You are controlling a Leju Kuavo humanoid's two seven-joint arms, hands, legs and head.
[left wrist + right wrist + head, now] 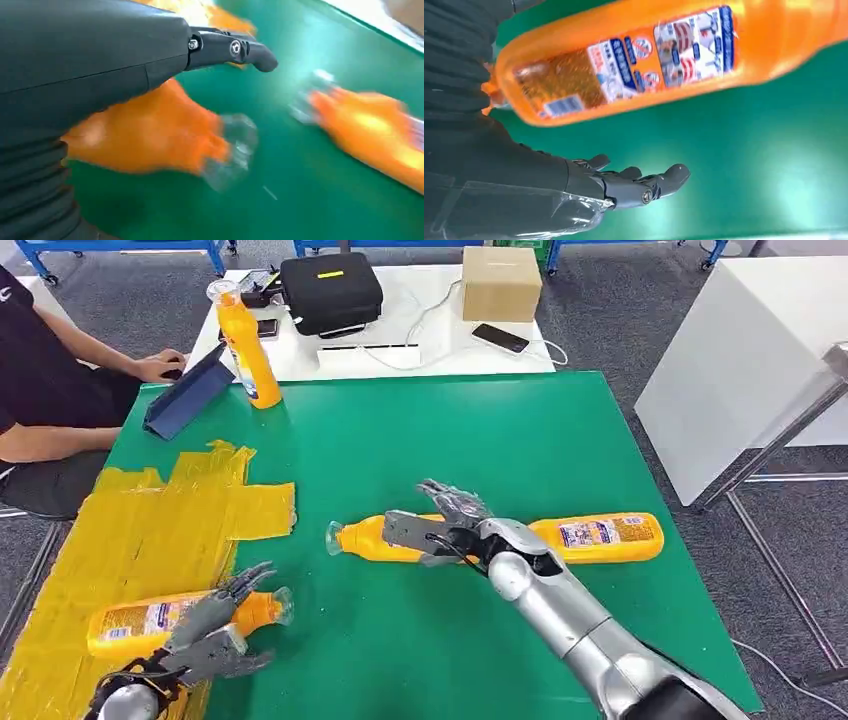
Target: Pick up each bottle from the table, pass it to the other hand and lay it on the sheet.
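On the green table at my 12 o'clock, the right hand hides a lying bottle's middle; I cannot tell its grip. At 8 o'clock, my left hand, fingers spread, overlaps a bottle on the yellow sheet.

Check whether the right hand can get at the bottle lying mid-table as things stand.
Probably yes: the right hand is open over the lying bottle, near its middle, with only bare green table around it and nothing in between.
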